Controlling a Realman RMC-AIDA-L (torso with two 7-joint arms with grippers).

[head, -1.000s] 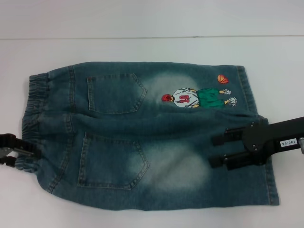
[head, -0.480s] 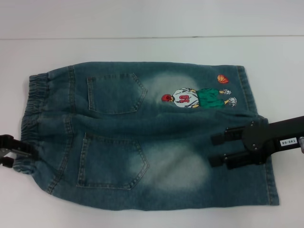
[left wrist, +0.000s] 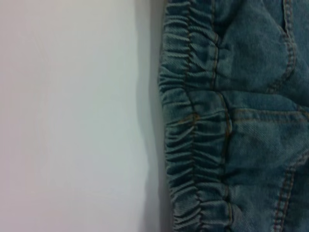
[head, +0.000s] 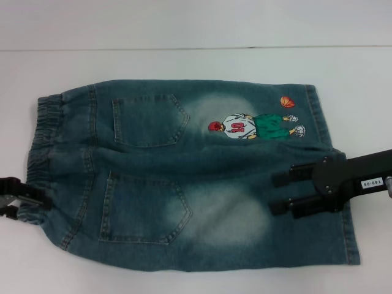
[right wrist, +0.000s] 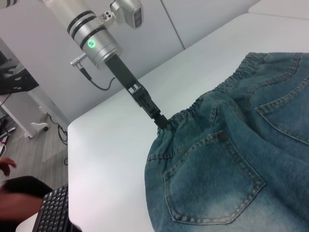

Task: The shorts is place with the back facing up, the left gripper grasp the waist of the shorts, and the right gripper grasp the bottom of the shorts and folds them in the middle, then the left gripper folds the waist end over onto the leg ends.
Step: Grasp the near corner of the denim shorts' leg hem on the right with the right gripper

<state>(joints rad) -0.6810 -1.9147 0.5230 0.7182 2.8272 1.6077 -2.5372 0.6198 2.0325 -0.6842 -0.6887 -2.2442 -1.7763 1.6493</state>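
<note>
Your right gripper (head: 278, 195) sits over the near leg of the shorts (head: 202, 177), just inside the leg ends (head: 351, 236), its two black fingers (head: 288, 179) parted and pointing toward the waist (head: 38, 153). It has hold of nothing yet; whether the fingertips press the cloth you cannot tell from above.

Take the shorts as your landmark. They lie flat on the white table (head: 196, 61), back up, both patch pockets showing, the waist at the robot's left end and the bottom of the shorts (head: 312, 113) at the right end. The basketball-player print (head: 254, 127) is on the far leg, near its hem.

Your left gripper (head: 13, 197) is at the near corner of the waist, touching the gathered band. In the right wrist view the left gripper (right wrist: 161, 121) meets the elastic edge at its tip, but you cannot tell whether the jaws have closed on the cloth. The left wrist view shows only the waist (left wrist: 193, 145) beside bare table (left wrist: 72, 116).

You are in the first step, by the look of it: only the left claw is placed for its grasp and no fold is begun. Next, close each claw firmly on its edge, the right one on the hem rather than mid-leg, then lift both together to fold along the middle.
</note>
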